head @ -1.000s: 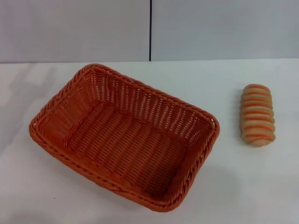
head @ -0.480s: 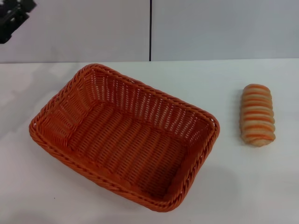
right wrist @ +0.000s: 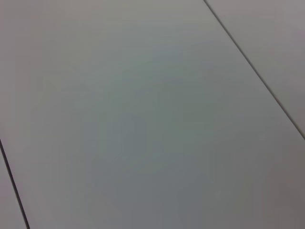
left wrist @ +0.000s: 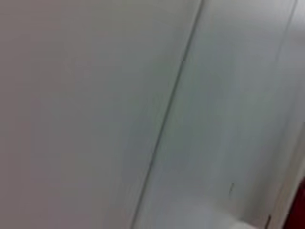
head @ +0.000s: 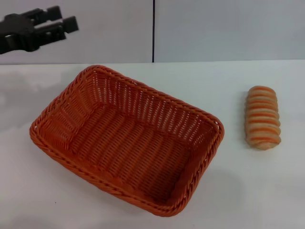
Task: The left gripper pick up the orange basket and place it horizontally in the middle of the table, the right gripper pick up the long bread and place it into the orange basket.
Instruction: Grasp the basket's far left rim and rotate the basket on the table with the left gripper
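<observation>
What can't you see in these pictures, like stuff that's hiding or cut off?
- The right gripper: in no view; its wrist view shows only grey wall.
- The left gripper: the head view's left edge cuts off its arm, and its wrist view shows mostly blurry wall.
- The orange basket: its near wall hides the table under and right behind it in the head view.
- The long bread: its underside is hidden against the table.

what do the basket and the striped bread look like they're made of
The orange basket looks like woven wicker-style strands, probably plastic given the even, saturated orange; its braided rim and ribbed weave show clearly. The long bread has a pale cream body with orange-brown crosswise stripes and a smooth matte surface; it may be a foam or plastic replica, but real bread cannot be ruled out. Both rest on the table.
</observation>
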Available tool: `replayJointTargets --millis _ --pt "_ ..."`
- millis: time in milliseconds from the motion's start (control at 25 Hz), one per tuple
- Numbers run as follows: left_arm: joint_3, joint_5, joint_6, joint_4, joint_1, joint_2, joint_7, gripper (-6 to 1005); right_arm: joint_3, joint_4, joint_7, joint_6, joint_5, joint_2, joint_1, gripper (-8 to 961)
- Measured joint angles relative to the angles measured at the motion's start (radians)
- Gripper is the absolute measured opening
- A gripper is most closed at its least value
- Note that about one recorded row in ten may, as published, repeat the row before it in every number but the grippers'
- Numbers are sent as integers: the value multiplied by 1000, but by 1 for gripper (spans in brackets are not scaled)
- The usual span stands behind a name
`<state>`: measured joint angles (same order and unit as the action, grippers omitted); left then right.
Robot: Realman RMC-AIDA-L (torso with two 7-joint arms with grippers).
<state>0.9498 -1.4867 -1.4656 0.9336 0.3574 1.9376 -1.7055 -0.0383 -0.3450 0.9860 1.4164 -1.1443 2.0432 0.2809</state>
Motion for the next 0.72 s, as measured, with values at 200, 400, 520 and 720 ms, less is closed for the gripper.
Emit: replayJointTargets --millis 200,400,520,720 --pt "0 -100 -1 35 25 25 -24 742 0 0 0 -1 0 0 2 682" --pt "-13 -204 15 56 51 36 -48 743 0 0 -1 -1 0 0 5 680" --pt "-15 -231 23 66 58 38 -62 742 0 0 -1 -1 0 0 5 679" --pt "-28 -457 79 139 103 67 -152 742 0 5 -1 -1 0 0 5 677"
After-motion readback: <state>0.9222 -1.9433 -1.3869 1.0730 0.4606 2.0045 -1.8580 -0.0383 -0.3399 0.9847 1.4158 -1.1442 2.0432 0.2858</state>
